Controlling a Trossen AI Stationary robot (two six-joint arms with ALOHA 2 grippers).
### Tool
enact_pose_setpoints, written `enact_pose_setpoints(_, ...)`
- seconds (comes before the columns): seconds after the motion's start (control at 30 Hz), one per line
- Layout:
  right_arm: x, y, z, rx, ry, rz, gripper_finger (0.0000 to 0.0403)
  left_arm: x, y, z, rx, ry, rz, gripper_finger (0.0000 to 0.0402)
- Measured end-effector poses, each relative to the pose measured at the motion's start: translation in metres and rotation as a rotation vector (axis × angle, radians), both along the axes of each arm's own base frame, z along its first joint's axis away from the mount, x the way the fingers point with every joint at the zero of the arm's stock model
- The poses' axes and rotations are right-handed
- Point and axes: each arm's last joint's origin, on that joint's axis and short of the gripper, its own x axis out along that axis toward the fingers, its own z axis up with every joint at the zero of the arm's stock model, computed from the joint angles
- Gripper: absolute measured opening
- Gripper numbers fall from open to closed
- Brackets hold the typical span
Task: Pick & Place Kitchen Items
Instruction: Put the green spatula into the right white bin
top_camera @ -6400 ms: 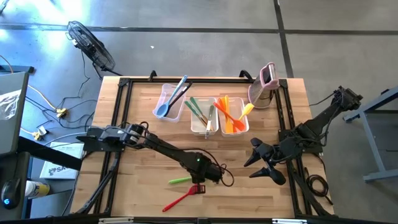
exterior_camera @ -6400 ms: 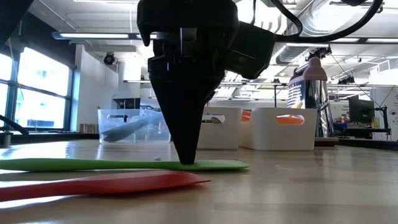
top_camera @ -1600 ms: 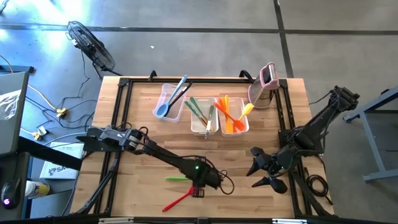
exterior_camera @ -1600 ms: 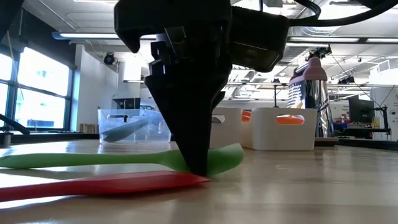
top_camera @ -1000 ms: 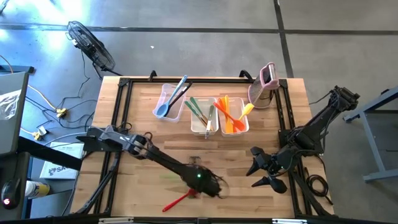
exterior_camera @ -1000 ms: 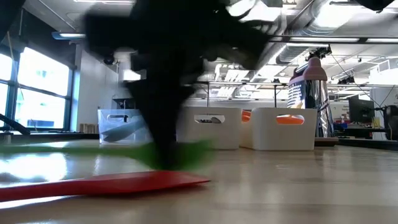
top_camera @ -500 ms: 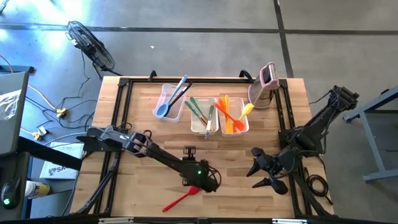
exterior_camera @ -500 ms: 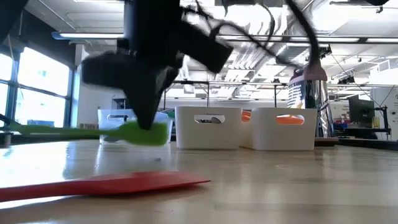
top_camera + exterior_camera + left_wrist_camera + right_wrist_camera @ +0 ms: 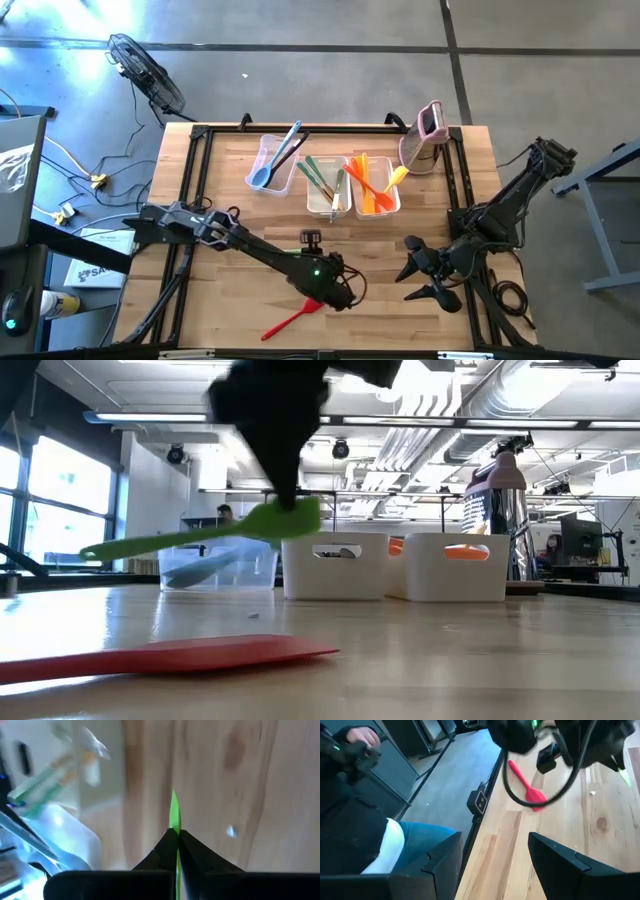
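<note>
Half a second earlier the green spatula [image 9: 200, 535] hung just above the table [image 9: 230, 200]; it had since risen higher, clamped at its blade end in the fully closed left gripper [image 9: 285, 490] over the table's near middle. Its long axis ran nearly level, handle pointing left and drooping slightly. The red spatula [image 9: 292, 318] lay flat near the front edge. The right gripper [image 9: 492, 855] waited at the right, fingers spread, empty.

Robotics lab: exposed ceiling ducts [image 9: 560, 400], concrete floor [image 9: 330, 25]
</note>
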Motion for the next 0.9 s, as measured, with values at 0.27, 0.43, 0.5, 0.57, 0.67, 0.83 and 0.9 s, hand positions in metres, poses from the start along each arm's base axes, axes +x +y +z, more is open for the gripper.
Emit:
enact_pose_setpoints(0.27, 0.001, -0.002, 0.0, -0.082, -0.057, -0.046, 0.0217, -0.004, 0.0, 0.071, 0.041, -0.328, -0.018, 0.0)
enact_pose_setpoints(0.43, 0.003, -0.005, 0.002, -0.168, -0.123, -0.129, 0.0217, -0.01, -0.001, 0.121, 0.065, -0.671, 0.034, 0.0)
enact_pose_setpoints(0.5, 0.004, -0.006, 0.003, -0.207, -0.162, -0.174, 0.0217, -0.012, -0.004, 0.139, 0.067, -0.769, 0.011, 0.0)
enact_pose_setpoints(0.57, 0.006, -0.007, 0.006, -0.234, -0.21, -0.218, 0.0217, -0.007, -0.006, 0.155, 0.051, -0.867, -0.026, 0.0)
enact_pose_setpoints(0.67, 0.008, -0.007, 0.014, -0.262, -0.296, -0.259, 0.0217, -0.001, -0.01, 0.17, 0.026, -0.941, -0.112, 0.0)
enact_pose_setpoints(0.83, 0.011, -0.005, 0.026, -0.271, -0.42, -0.267, 0.0217, 0.011, -0.014, 0.188, -0.054, -1.062, -0.241, 0.0)
enact_pose_setpoints(0.9, 0.011, -0.005, 0.029, -0.264, -0.445, -0.268, 0.0217, 0.012, -0.016, 0.192, -0.052, -1.085, -0.274, 0.0)
